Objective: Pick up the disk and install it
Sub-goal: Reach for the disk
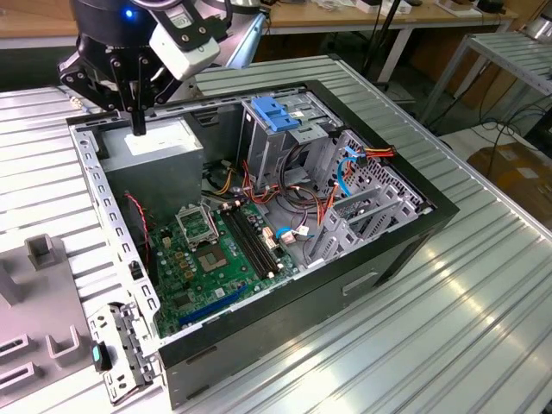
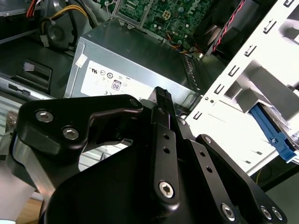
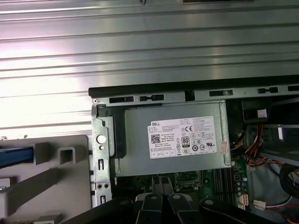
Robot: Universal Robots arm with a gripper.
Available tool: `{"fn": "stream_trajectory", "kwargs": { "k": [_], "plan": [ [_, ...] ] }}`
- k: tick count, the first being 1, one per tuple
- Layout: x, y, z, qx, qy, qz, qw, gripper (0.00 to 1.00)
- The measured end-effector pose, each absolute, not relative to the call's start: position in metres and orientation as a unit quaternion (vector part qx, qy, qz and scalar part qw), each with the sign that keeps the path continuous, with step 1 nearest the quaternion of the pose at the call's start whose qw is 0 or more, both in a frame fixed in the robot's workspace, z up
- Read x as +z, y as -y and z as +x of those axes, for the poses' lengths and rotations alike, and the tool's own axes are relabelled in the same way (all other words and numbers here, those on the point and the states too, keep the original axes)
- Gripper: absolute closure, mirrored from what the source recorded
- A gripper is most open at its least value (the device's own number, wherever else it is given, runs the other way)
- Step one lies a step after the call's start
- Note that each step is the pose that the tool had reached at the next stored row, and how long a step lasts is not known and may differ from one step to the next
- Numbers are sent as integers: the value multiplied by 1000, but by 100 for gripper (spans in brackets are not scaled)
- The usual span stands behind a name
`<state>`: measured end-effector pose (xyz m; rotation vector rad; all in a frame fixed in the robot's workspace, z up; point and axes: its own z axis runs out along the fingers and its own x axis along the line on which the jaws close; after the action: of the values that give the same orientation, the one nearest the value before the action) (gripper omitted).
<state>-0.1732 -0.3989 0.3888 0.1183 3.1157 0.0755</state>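
The disk (image 3: pixel 15 156) appears in the first wrist view as a blue side rail. It lies in the grey holder (image 1: pixel 41 252) on the tabletop (image 1: pixel 483 285), just outside the open computer case (image 1: pixel 259 332), with its long axis seemingly pointing at the case's side wall. The hand (image 1: pixel 138 128) hovers over the power-supply box (image 1: pixel 155 147) inside the case, fingers closed together and holding nothing. The disk therefore lies off to its side, beyond that wall.
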Motion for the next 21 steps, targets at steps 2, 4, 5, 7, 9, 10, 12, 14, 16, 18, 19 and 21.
{"fn": "stream_trajectory", "kwargs": {
  "k": [2, 4, 5, 7, 9, 10, 12, 14, 16, 18, 19, 21],
  "plan": [
    [389, 399, -174, 24, -999, 38, 11, 89],
    [389, 399, -176, 24, -999, 38, 11, 89],
    [389, 399, -176, 24, -999, 38, 11, 89],
    [389, 399, -177, 24, -999, 38, 11, 89],
    [388, 399, -178, 24, -999, 38, 11, 89],
    [388, 399, -179, 24, -999, 38, 11, 89],
    [388, 399, -180, 24, -999, 38, 11, 89],
    [388, 399, -181, 24, -999, 38, 11, 89],
    [388, 399, -182, 24, -999, 38, 11, 89],
    [388, 399, -184, 24, -999, 38, 11, 89],
    [388, 399, -184, 24, -999, 38, 11, 89],
    [388, 399, -185, 24, -999, 38, 11, 89]
  ]
}}
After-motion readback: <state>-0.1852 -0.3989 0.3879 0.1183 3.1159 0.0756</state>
